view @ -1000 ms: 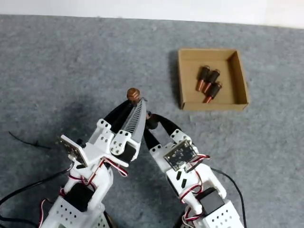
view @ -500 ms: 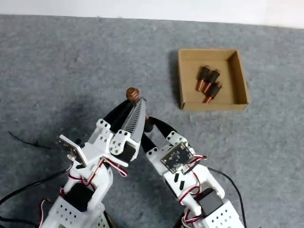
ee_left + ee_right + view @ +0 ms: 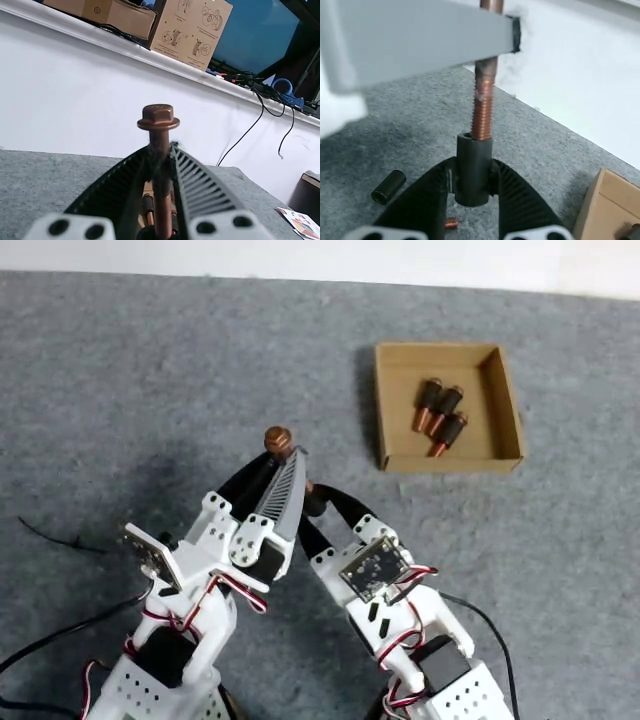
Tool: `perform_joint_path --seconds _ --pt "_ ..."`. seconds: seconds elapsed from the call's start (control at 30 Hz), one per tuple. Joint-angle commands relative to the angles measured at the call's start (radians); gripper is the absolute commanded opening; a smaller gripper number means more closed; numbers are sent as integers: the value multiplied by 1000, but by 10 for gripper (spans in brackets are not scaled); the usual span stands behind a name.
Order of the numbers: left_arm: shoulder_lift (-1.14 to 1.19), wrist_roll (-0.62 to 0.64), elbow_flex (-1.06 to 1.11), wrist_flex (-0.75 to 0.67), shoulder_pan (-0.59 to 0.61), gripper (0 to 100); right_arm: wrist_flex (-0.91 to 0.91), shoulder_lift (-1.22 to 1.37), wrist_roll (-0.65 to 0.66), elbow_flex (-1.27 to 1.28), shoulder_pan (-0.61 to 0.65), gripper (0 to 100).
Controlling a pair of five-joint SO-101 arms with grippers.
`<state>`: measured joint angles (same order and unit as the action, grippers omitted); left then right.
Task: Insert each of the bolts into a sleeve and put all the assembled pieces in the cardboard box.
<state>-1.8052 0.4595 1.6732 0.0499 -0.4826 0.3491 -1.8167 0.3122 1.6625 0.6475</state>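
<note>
A grey felt-like mat [image 3: 120, 360] covers the table, with a white strip [image 3: 300, 255] along the top edge of the high view. A thin black wire [image 3: 60, 540] lies at the left edge, loose on the mat. In the left wrist view, printed cartons [image 3: 190, 27] sit on a ledge [image 3: 100, 41] above a white wall [image 3: 75, 100] — black cables [image 3: 252, 125] hang down it.

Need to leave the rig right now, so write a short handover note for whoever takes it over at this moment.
Left gripper: shut on a bolt, head up.
Right gripper: shut on a sleeve, upright beneath the bolt. The bolt's threaded end is at the sleeve's mouth, with most of the thread showing.
Done: three assembled pieces lie in the cardboard box.
Left: finish this insertion and box it. A spare sleeve and a small copper threaded piece, probably another bolt, lie on the carpet.
</note>
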Motion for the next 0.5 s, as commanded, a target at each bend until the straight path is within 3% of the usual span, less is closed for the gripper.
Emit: perform_joint_path --seconds 0.0,0.47 --pt "-10 6 22 8 -25 5 -41 -16 -9 -41 -13 5" --pt "-10 8 22 8 -25 5 -39 -16 -9 -113 -13 5"
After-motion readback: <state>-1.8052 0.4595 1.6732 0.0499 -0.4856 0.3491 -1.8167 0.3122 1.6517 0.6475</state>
